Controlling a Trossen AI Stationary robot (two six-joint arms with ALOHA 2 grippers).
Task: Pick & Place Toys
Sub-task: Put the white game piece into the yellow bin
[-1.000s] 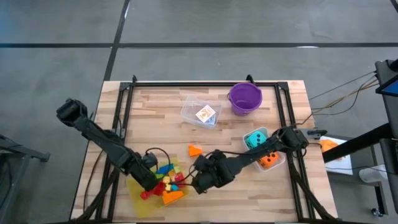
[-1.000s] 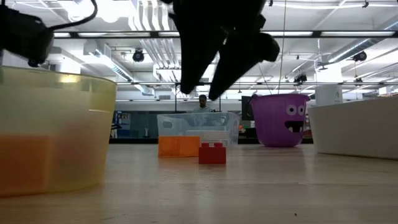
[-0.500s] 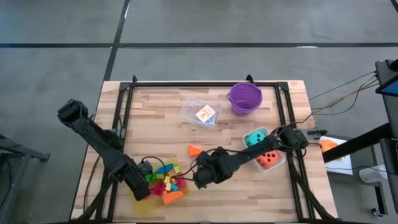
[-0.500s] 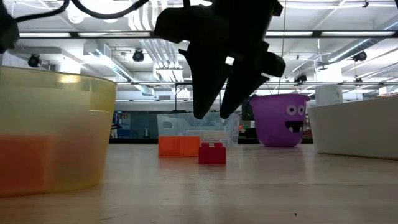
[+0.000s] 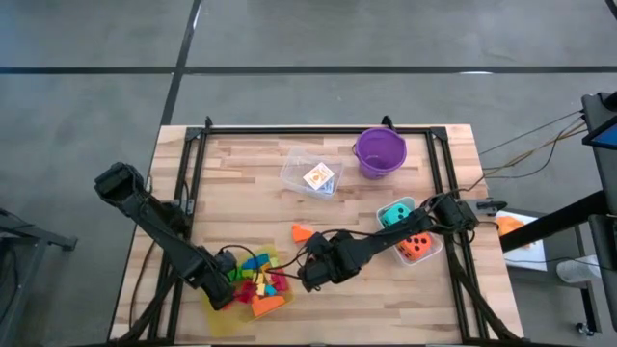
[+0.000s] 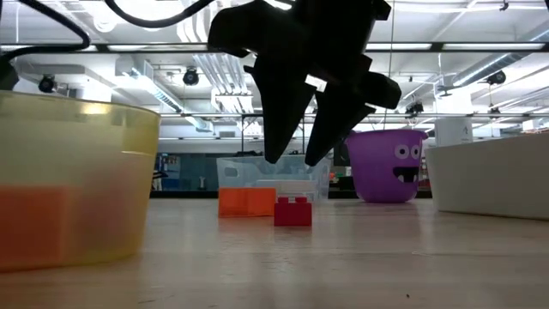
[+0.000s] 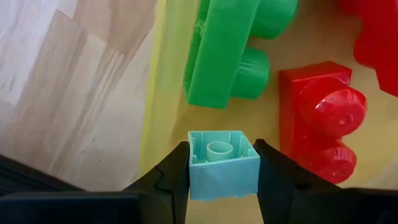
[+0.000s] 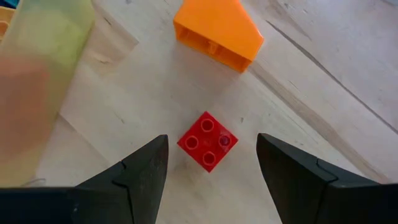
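My left gripper (image 5: pixel 222 294) is shut on a small pale teal brick (image 7: pixel 222 171) over the left part of the yellow tray (image 5: pixel 227 318). A green brick (image 7: pixel 227 53), a red brick (image 7: pixel 320 118) and several more toys lie in that tray. My right gripper (image 5: pixel 307 280) hangs open, slanting down over a red brick (image 8: pixel 208 141) that lies studs up on the table. Its fingers stand on either side of the brick and above it, as the low view (image 6: pixel 292 210) shows. An orange wedge (image 5: pixel 303 232) lies just beyond. My left gripper pinches the pale teal brick by two opposite sides (image 7: pixel 191 168) between its two fingers, which point straight down. The brick sits between the fingertips, above the tray's floor and just inside the tray's rim (image 7: pixel 152 106).
A white tub (image 5: pixel 424 253) at the right holds a teal die (image 5: pixel 393 214) and an orange die (image 5: pixel 416 248). A clear tub (image 5: pixel 310 173) with a card pack and a purple bucket (image 5: pixel 379 151) stand toward the far edge.
My left gripper has moved across the tray toward the table's near left and sunk a little. My right gripper has come down toward the red brick and rolled slightly, its fingers still apart. The red brick and wedge have stayed put.
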